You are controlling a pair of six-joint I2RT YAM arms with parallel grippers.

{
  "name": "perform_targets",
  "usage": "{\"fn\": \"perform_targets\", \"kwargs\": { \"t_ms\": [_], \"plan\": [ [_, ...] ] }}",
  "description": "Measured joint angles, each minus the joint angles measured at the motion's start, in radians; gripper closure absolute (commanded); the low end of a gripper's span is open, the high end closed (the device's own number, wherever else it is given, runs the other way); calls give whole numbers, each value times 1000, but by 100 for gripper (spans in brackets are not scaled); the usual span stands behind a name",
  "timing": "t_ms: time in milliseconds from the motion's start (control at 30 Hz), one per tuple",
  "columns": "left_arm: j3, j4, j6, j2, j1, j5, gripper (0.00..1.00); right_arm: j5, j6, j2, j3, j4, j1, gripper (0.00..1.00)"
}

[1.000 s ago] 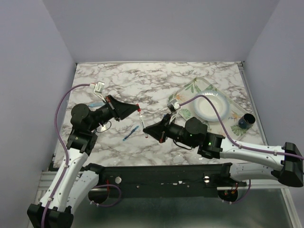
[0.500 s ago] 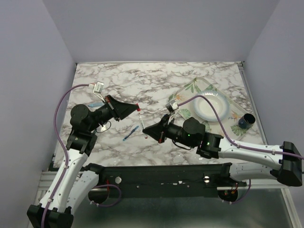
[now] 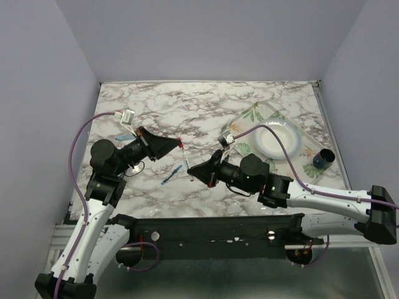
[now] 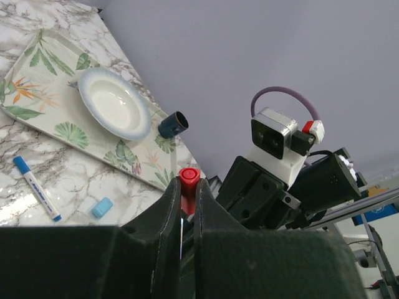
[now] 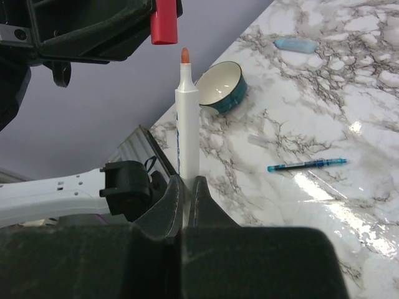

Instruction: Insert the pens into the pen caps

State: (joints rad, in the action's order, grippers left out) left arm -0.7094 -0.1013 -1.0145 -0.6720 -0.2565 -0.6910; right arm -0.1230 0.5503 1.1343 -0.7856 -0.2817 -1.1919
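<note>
My left gripper (image 4: 188, 187) is shut on a red pen cap (image 4: 189, 180), which is also seen in the right wrist view (image 5: 164, 25). My right gripper (image 5: 187, 184) is shut on a white pen (image 5: 187, 124) with a red-orange tip, held upright. The tip sits just below and right of the cap's open end, with a small gap between them. In the top view the left gripper (image 3: 179, 142) and right gripper (image 3: 190, 169) meet over the table's middle. A blue pen (image 3: 171, 175) lies on the marble. A light blue cap (image 5: 297, 44) lies further off.
A floral tray (image 3: 249, 115) with a white plate (image 3: 276, 138) and a dark cup (image 3: 323, 159) stands at the right. A white pen with a blue end (image 4: 37, 189) and another light blue cap (image 4: 102, 207) lie near the tray. A teal bowl (image 5: 221, 86) sits by the left arm.
Both grippers shifted slightly left, with the pen tip and red cap staying close together. Both grips are unchanged.
</note>
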Motion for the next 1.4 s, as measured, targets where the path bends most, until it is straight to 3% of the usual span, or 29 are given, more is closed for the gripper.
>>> {"fn": "perform_targets", "kwargs": {
  "t_ms": [1400],
  "plan": [
    [-34, 84, 76, -26, 0, 40, 100, 1, 18, 21, -16, 22, 0, 99]
  ]
}}
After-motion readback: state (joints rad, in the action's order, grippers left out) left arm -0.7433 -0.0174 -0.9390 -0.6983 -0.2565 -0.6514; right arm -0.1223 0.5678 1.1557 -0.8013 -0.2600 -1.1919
